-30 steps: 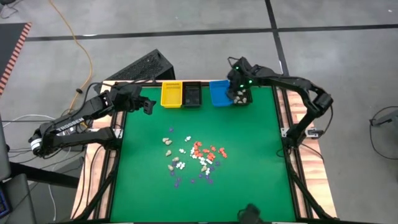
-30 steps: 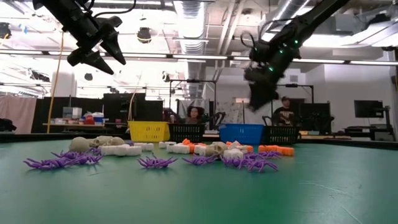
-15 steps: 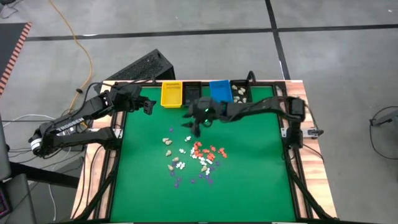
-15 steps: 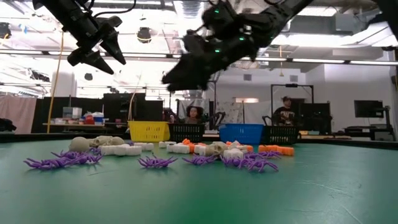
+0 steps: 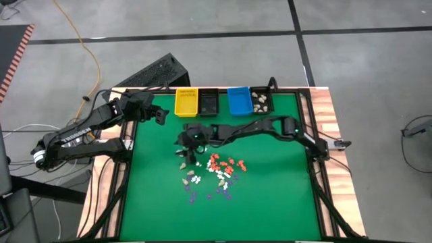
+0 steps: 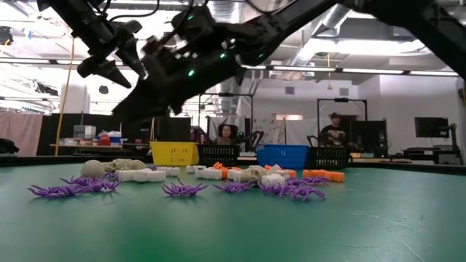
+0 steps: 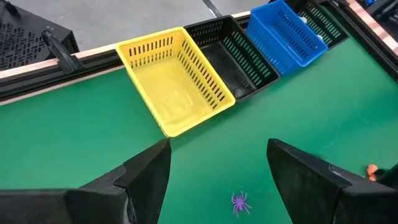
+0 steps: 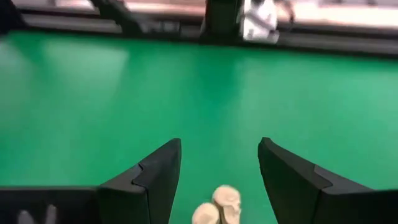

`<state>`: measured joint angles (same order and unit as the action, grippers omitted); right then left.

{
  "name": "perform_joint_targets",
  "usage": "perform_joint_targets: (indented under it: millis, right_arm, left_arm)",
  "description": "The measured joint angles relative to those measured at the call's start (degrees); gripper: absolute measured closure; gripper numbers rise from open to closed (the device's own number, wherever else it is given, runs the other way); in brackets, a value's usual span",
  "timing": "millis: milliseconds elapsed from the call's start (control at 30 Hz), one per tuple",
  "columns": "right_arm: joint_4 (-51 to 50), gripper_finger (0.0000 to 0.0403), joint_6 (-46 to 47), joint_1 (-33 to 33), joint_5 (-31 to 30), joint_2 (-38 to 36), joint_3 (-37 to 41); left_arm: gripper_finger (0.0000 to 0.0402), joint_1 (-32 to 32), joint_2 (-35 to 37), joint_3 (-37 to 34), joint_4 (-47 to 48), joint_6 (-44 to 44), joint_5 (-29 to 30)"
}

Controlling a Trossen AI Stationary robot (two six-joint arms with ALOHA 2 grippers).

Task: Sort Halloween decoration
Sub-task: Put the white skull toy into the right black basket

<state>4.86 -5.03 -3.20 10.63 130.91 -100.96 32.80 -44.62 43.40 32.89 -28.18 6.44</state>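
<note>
Right wrist view: cream skulls (image 8: 219,205) between open jaws

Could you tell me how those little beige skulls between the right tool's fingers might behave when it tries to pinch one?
The skulls look rounded, so one may roll or squirt sideways when pinched. They seem tiny beside the open right tool, so probably light. Two lie side by side; closing could nudge both.

Robotics laboratory in an open industrial hall: a framed green test table (image 5: 270,196) stands on a bare concrete floor (image 5: 202,20) marked with dark tape lines, beneath exposed ceiling ducts (image 6: 226,14), with cluttered workbenches (image 6: 87,142), monitors (image 6: 429,127) and seated persons (image 6: 227,135) behind.
</note>
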Motion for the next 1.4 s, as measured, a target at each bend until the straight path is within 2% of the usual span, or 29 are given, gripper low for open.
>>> perform_joint_targets:
  millis: [200,733,1033,1167,1400]
  right_arm:
    - [-5.26,0.0163,0.43,0.98,0.02,4.29,-5.12]
    - [-13.82,0.0164,-1.03,0.91,0.13,6.08,-5.16]
    - [-13.00,0.0167,-1.16,0.30,0.16,7.48,-4.95]
    - [-13.16,0.0202,-0.69,0.13,0.07,7.48,-4.93]
    - [-14.11,0.0313,1.29,0.11,-0.38,7.48,-4.90]
  left_arm:
    - [0.0145,0.00,0.00,0.00,0.76,0.00,0.00]
    - [0.0145,0.00,0.00,0.00,0.82,0.11,0.02]
    - [0.0145,0.00,0.00,-0.44,0.83,-0.15,0.28]
    - [0.0145,0.00,0.00,-0.44,0.67,-0.22,0.26]
    - [0.0145,0.00,0.00,-0.46,0.69,-0.33,0.26]
